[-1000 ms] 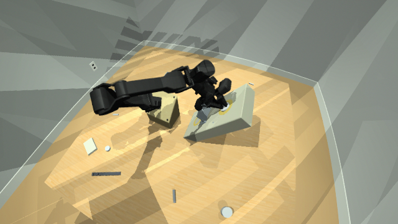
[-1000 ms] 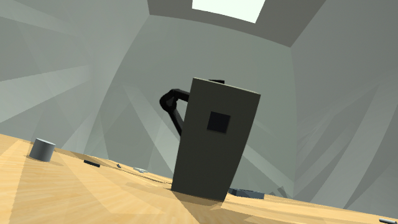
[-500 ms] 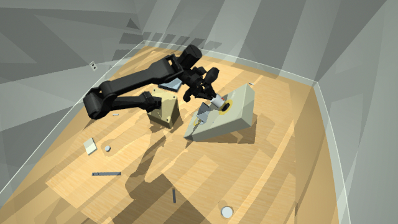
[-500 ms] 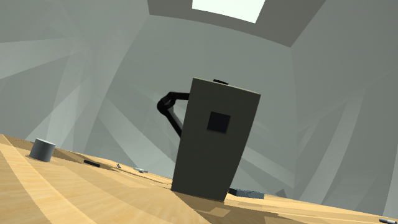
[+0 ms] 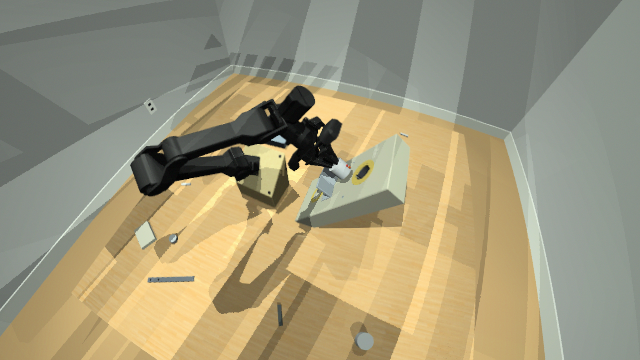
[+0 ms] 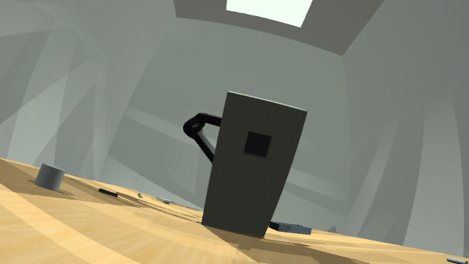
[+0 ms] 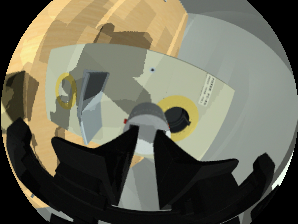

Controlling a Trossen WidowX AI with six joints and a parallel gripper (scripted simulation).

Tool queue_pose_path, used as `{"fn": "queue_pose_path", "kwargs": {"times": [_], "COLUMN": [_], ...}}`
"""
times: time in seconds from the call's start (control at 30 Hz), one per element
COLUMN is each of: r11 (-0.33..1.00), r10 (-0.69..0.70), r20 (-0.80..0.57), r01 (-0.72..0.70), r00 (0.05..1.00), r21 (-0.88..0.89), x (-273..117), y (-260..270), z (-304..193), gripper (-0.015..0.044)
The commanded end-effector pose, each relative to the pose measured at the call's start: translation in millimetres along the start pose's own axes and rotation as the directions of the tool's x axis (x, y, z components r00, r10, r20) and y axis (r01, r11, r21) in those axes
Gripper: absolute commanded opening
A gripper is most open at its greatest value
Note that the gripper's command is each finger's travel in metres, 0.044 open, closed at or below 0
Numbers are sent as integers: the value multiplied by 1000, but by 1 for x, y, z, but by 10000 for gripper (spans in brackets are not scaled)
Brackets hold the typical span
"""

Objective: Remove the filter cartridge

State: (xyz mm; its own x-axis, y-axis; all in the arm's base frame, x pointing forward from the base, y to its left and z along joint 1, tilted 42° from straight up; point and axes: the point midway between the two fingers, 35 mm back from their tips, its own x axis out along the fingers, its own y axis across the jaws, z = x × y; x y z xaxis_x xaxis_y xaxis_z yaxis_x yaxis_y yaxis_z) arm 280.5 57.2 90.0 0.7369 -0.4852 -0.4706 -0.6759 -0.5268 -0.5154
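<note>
My gripper (image 5: 337,164) (image 7: 147,131) is shut on the white filter cartridge (image 5: 342,171) (image 7: 146,119), gripping one end. The cartridge is outside the service panel (image 5: 382,182) (image 6: 234,191) (image 7: 218,120), held in front of its sloping face. Small red marks show at its sides. The panel's round hole (image 5: 363,172) (image 7: 176,119) is empty inside its yellow ring (image 7: 193,122). A blue-grey tray (image 6: 293,229) seems to lie on the floor beside the panel; what seems to be a bit of it (image 5: 278,141) shows behind the yellowish block. Its inside is hidden.
A blue-grey open fixture (image 5: 326,186) (image 7: 92,122) juts from the panel's lower face, near the cartridge. The yellowish block (image 5: 274,177) stands under the arm. A grey cylinder (image 5: 364,341) (image 6: 50,177), a dark bar (image 5: 280,314) and a flat grey strip (image 5: 171,279) lie farther off.
</note>
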Motion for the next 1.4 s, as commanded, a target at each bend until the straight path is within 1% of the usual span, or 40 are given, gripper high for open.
{"fn": "queue_pose_path", "kwargs": {"times": [0.0,0.23,0.33,0.37,0.7,0.77,0.97,1.1,1.2,1.37], "r11": [1000,1000,1000,1000,1000,1000,1000,1000,1000,1000], "r10": [-5,-5,1,1,-5,-5,-6,-6,-6,-12], "r20": [0,0,-3,-3,0,0,1,1,3,6], "r01": [5,5,-1,-1,5,5,6,6,6,12], "r00": [1000,1000,1000,1000,1000,1000,1000,1000,1000,1000], "r21": [3,2,-2,-2,2,2,3,4,6,13], "x": [1,3,3,3,3,2,-6,-7,-14,-44], "y": [10,32,27,27,32,25,-38,-45,-57,-97], "z": [1,2,2,2,2,2,-5,-6,-6,-10], "gripper": [0,0,79,89,89,89,89,89,168,299]}}
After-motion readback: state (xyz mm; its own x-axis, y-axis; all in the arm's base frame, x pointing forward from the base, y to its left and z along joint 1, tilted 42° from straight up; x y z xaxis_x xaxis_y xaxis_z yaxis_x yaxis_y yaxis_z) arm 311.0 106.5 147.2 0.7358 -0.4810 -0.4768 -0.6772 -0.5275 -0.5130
